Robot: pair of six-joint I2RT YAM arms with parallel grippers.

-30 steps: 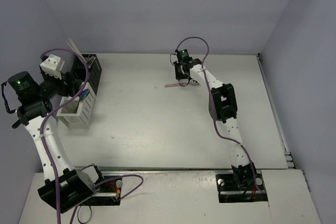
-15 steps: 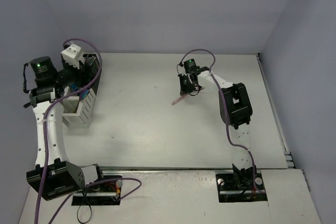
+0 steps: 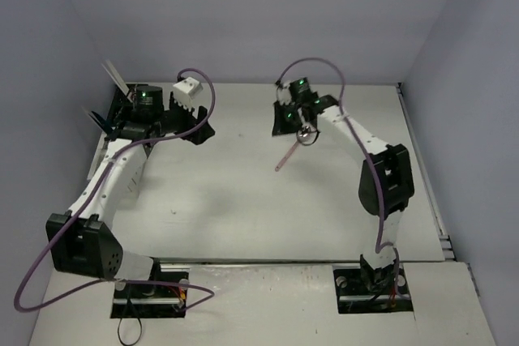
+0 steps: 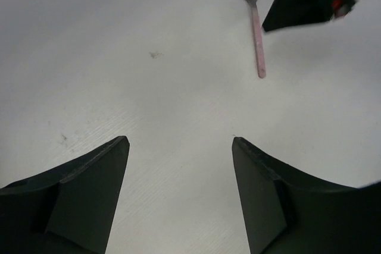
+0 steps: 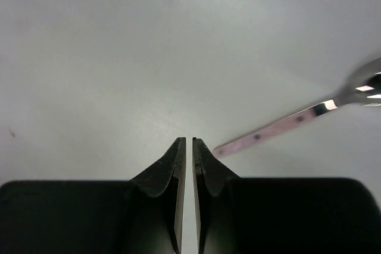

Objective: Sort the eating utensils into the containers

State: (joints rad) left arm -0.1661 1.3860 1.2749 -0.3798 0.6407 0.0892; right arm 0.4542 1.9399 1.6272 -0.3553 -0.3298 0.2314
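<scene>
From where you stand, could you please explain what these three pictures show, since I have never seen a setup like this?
The wide picture looks down from above on two robot arms bolted to the near edge of a table. The other two pictures come from cameras on the wrists, so each shows its own dark fingers at the bottom. The left gripper is open and empty above the table. The right gripper is shut, and nothing shows between its jaws. A pink-handled spoon lies on the table beside it; whether they touch I cannot tell. At the far left, behind the left arm, stands a black caddy with utensils sticking out.
</scene>
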